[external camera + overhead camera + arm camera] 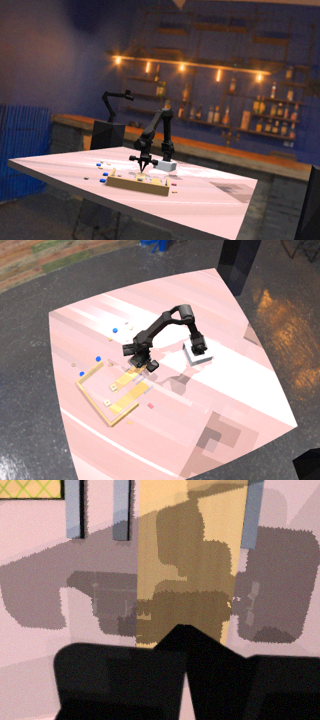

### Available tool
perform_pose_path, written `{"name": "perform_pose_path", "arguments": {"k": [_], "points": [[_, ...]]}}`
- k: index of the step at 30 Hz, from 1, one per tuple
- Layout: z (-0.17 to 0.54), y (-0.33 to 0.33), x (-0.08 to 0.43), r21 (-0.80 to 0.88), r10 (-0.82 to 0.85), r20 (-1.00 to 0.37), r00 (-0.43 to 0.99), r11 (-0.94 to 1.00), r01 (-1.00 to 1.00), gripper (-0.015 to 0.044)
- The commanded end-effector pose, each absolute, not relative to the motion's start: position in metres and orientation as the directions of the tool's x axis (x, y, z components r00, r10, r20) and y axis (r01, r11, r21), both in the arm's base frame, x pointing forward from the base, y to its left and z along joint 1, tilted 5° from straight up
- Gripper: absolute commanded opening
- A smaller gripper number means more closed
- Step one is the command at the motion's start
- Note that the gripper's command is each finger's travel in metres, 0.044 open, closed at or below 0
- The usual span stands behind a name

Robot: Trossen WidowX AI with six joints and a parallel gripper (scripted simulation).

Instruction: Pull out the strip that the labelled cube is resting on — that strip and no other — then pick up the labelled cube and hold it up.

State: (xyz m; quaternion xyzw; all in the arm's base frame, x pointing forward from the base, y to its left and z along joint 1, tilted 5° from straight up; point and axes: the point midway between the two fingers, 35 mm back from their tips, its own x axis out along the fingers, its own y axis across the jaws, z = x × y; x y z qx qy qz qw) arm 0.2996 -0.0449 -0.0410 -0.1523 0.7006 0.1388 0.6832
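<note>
With its fingers pressed together, the black robot arm [155, 330] bears on the plain tan strip [126, 378] to drag it, carrying a small labelled cube [113, 387], across the pink worktop [232, 395].

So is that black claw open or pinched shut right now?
Shut. In the wrist view the gripper narrows to a single point with no gap, its tip at the near end of the plain tan strip; nothing shows between the fingers.

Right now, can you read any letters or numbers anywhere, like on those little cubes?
Nothing readable.
Cube on the plain strip: a dark mark on top, too small to read.
Cube beside the patterned strip: also marked, too small to read.
Bottles on the back shelves: labels too blurred to read.
</note>
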Motion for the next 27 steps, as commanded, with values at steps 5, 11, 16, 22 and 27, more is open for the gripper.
{"name": "perform_pose_path", "arguments": {"k": [5,11,16,22,27], "points": [[-0.047,-0.052,0.279,-0.006,-0.031,-0.998,-0.057,0.916,-0.401,0.0],[-0.046,-0.055,0.272,-0.006,-0.032,-0.998,-0.057,0.916,-0.401,0.0],[-0.046,-0.058,0.266,-0.006,-0.032,-0.998,-0.058,0.916,-0.401,0.0],[-0.045,-0.061,0.259,-0.006,-0.032,-0.998,-0.058,0.916,-0.401,0.0],[-0.045,-0.063,0.253,-0.006,-0.032,-0.998,-0.059,0.916,-0.401,0.0]]}}
